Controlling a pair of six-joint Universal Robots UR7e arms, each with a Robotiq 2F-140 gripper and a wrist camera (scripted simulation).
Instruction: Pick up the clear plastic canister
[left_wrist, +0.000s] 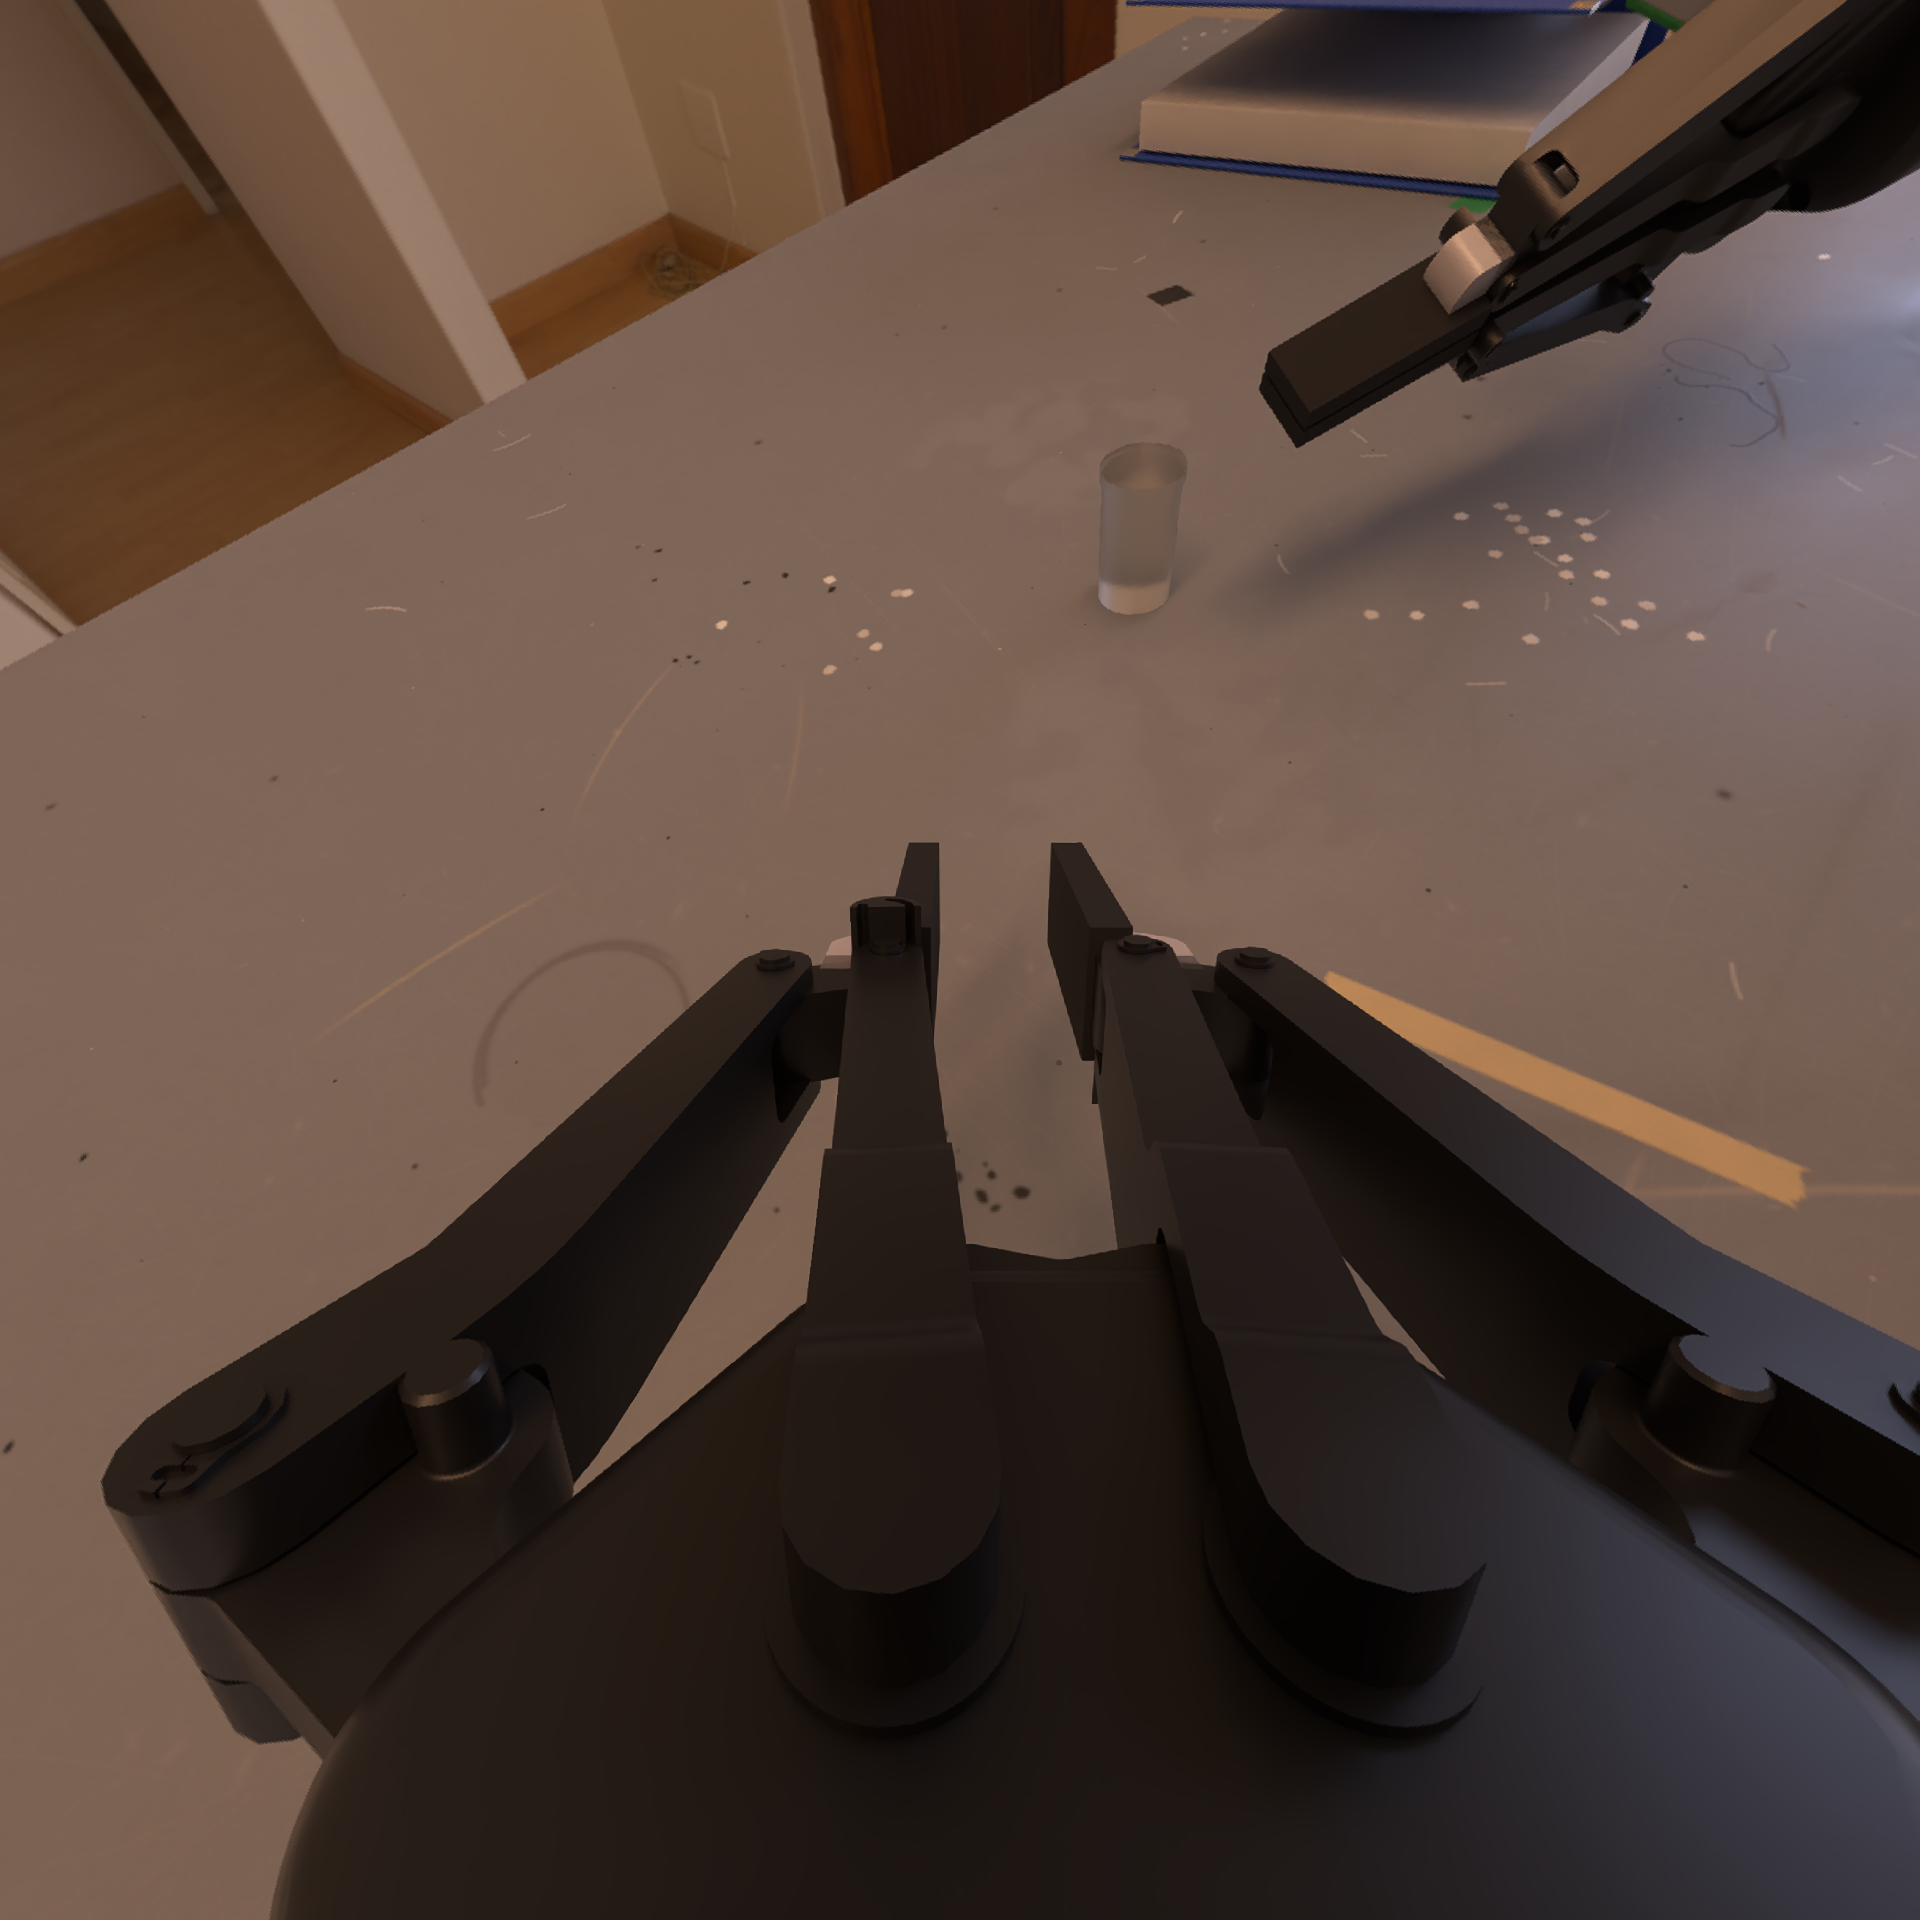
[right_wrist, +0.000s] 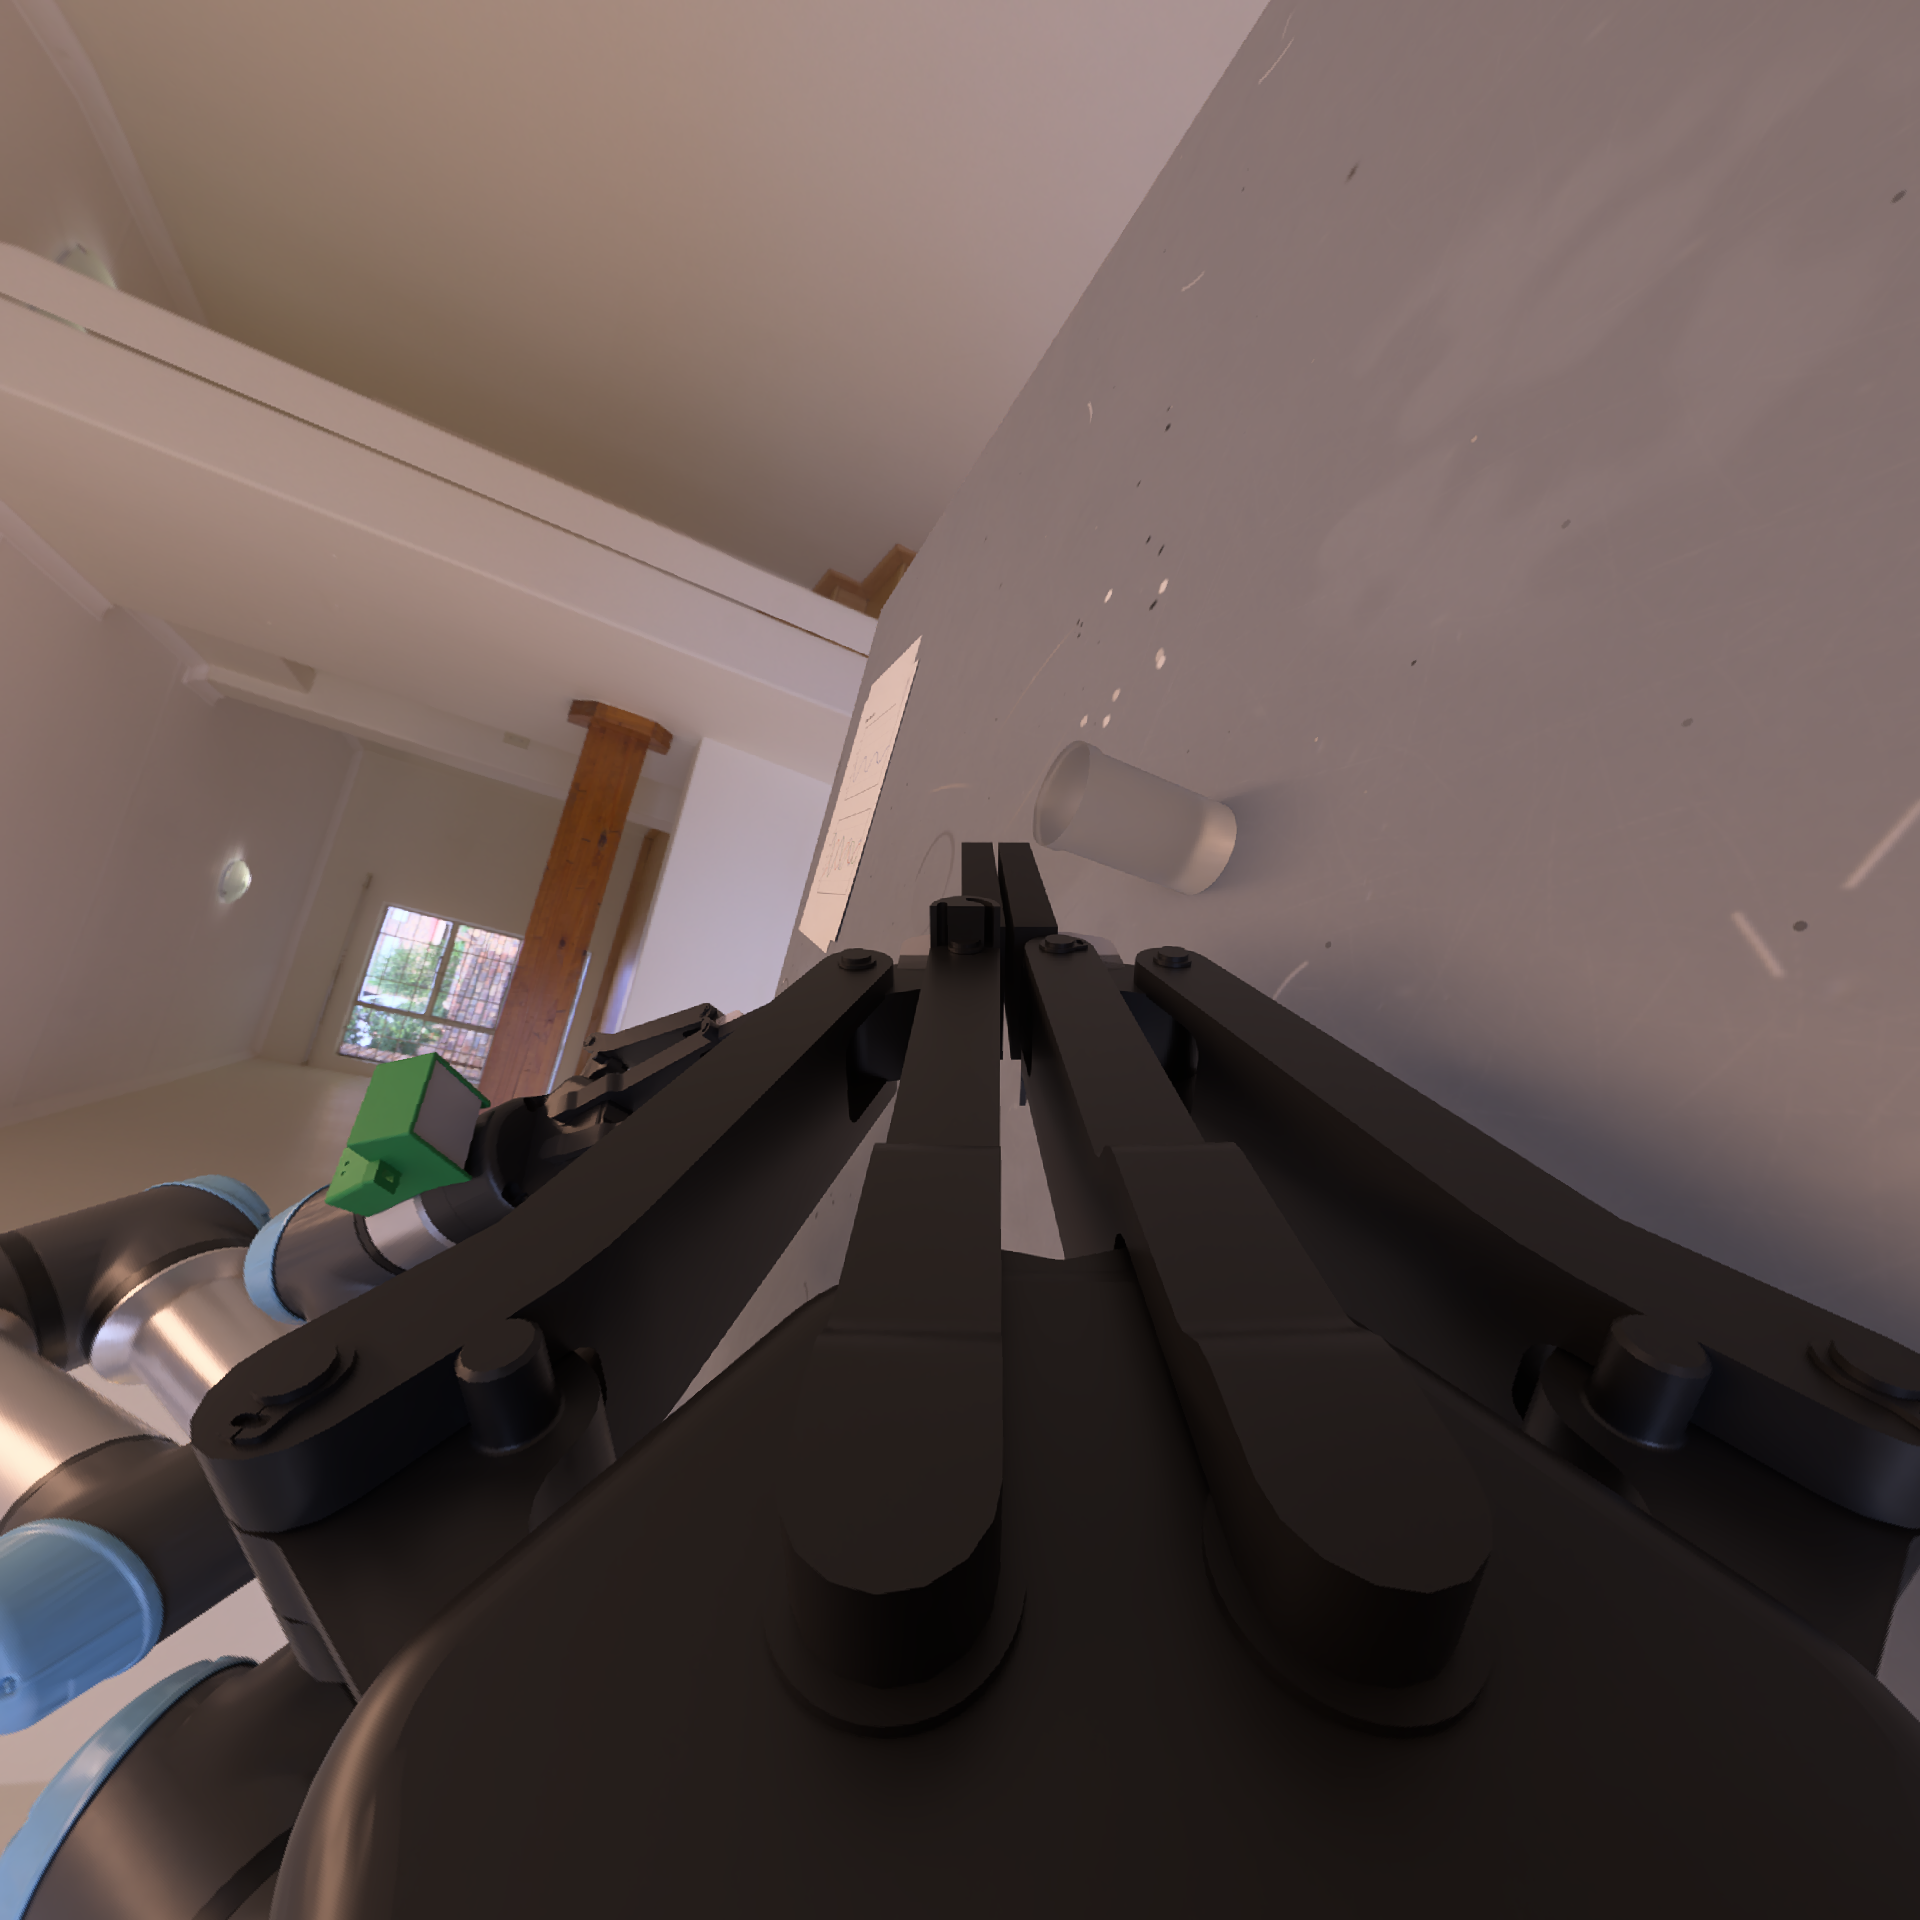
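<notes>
On the scuffed grey table (left_wrist: 520, 831), well clear of its edges, the clear plastic canister (left_wrist: 1141, 530) is standing upright. The left gripper (left_wrist: 994, 873) is hovering short of it, fingers slightly parted and empty. The right gripper (right_wrist: 995, 868) is hanging near it, fingers pressed together. A book (left_wrist: 1382, 104) is lying at the far edge, wooden flooring showing beyond.

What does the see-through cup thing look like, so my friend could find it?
Look at the big grey table. Out in its open middle, ahead of the left gripper, stands the clear plastic canister. It is a small upright frosted tube, the only see-through thing there.
</notes>
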